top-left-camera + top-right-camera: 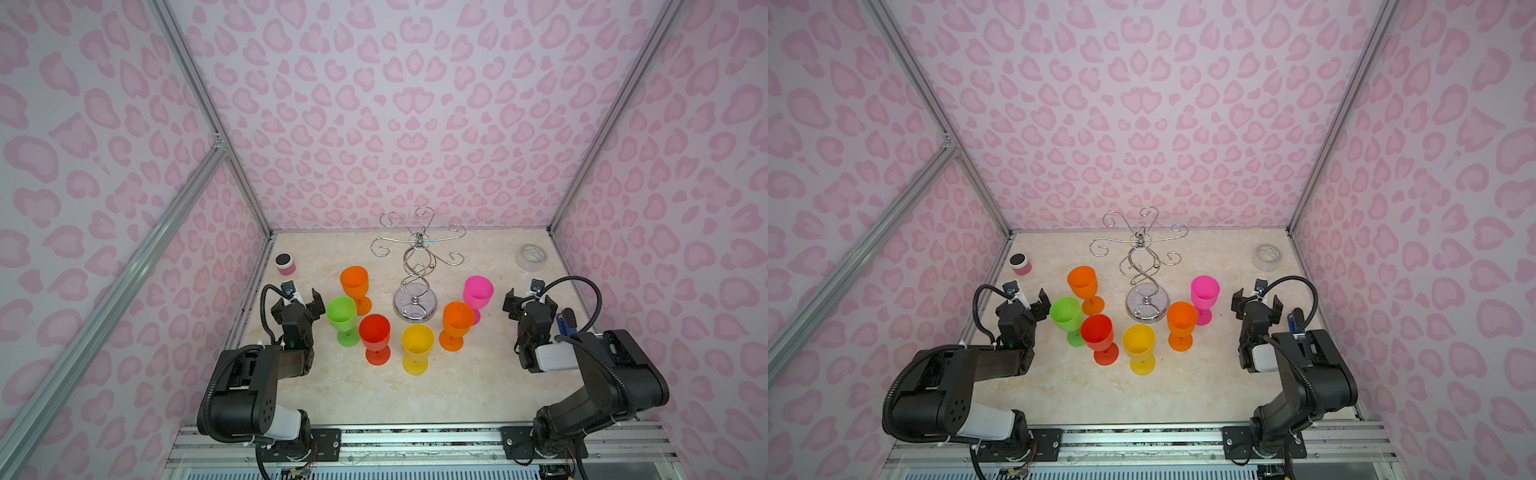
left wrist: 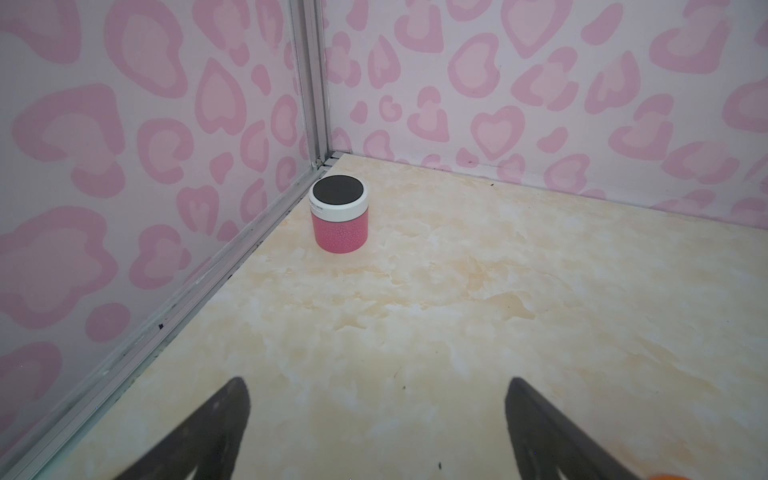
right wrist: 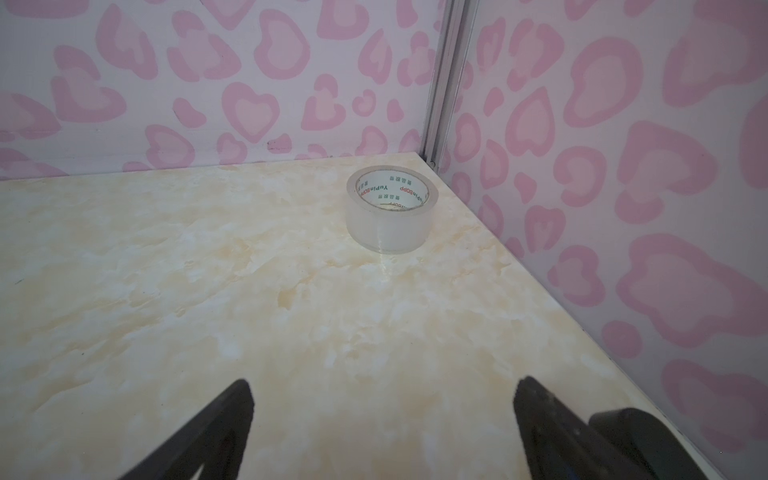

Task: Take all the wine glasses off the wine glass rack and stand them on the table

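Note:
The wine glass rack (image 1: 415, 266) (image 1: 1144, 305) is a chrome wire stand at the back middle of the table, and its curled hooks carry nothing. Several coloured plastic wine glasses stand upright on the table around its base: orange (image 1: 354, 282), green (image 1: 341, 313), red (image 1: 374, 330), yellow (image 1: 417, 343), a second orange (image 1: 458, 318) and pink (image 1: 478, 293). My left gripper (image 1: 298, 302) (image 2: 376, 390) is open, just left of the green glass. My right gripper (image 1: 530, 300) (image 3: 382, 390) is open, right of the pink glass. Both hold nothing.
A pink jar with a black and white lid (image 1: 285, 264) (image 2: 340, 220) sits in the back left corner. A roll of clear tape (image 1: 532, 257) (image 3: 390, 210) lies in the back right corner. A blue object (image 1: 565, 322) sits beside the right arm. Patterned walls close three sides.

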